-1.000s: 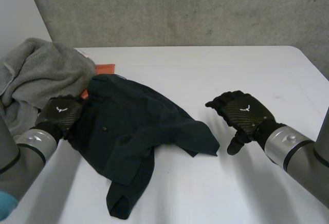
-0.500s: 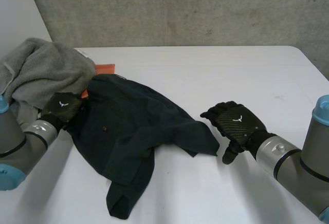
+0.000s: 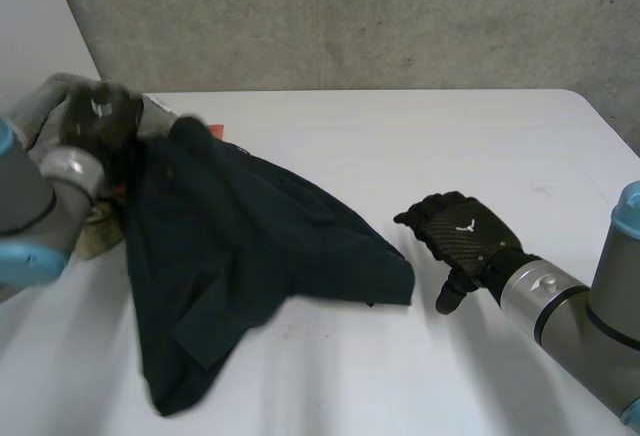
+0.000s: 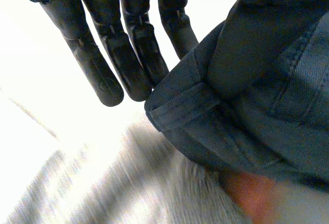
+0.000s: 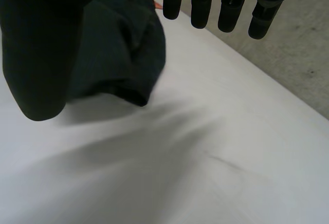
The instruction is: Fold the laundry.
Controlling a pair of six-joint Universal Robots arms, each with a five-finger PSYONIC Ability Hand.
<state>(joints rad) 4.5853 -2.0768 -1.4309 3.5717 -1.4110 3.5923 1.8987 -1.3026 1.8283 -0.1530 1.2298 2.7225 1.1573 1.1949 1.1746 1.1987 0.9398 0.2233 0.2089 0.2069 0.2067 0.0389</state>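
While the left hand [image 3: 100, 116] is holding the dark garment [image 3: 250, 246] by one edge, half off the table [image 3: 420, 136], the right hand [image 3: 460, 238] is hovering beside its loose corner. Close up, left fingers [image 4: 97, 70] are pinching the hem and right fingers [image 5: 200, 8] are hanging straight, empty. Spreading, I'd say; next, that corner needs gripping.

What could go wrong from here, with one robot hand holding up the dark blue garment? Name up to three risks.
1. The left robot hand pinches only a hem of the dark blue garment against its thumb, so the cloth may slip free.
2. The grey towel lies right under that hem and could get dragged along.
3. The right robot hand is open beside the garment's far edge, so the cloth hangs bunched from one grip and may fold crooked.
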